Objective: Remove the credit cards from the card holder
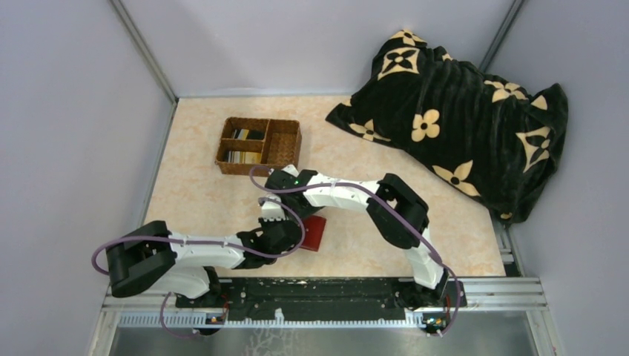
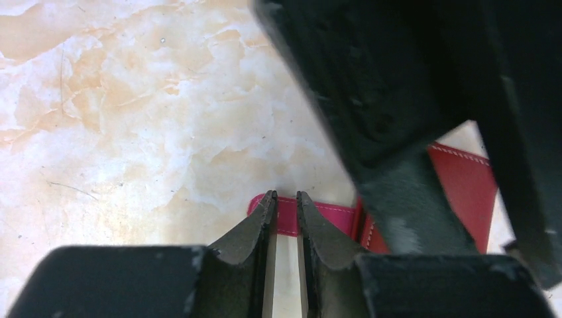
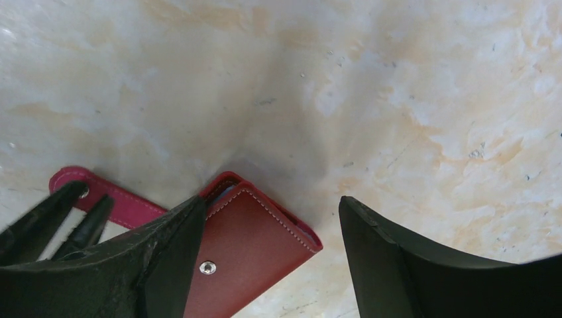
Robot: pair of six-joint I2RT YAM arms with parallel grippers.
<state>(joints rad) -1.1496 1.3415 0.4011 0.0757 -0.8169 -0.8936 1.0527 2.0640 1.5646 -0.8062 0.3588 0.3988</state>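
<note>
Closest in, there's a black-and-metal rail [image 1: 334,293] with both arm bases bolted to it. Just past that the card holder [image 3: 255,242] lies flat on the table [image 3: 397,99]. It's smooth red leather-looking stuff with pale stitching round the edge, rounded corners and a little shiny stud [image 3: 208,267]. Its pinker tab [image 3: 126,202] sticks out flat to one side. The left gripper [image 2: 285,199] has its dark wedge-shaped fingers almost together, tips planted on that tab. I honestly can't tell if it's pinching it or just pressing down. The right gripper [image 3: 272,202] hangs over the holder with its matte black fingers spread wide, holding nothing. The tabletop is a glossy marble-type print, cream with peachy blotches and a few scuffs. Further back sits a brown woven basket [image 1: 295,144], rectangular with dividers. The cards [image 1: 243,156], thin flat striped and tan rectangles, are in its two left compartments, well apart from the holder. In the far right corner there's a crumpled plush black blanket [image 1: 460,96] with cream flower shapes. Plain pale lavender walls [image 1: 297,44] with metal corner posts box it all in.
</note>
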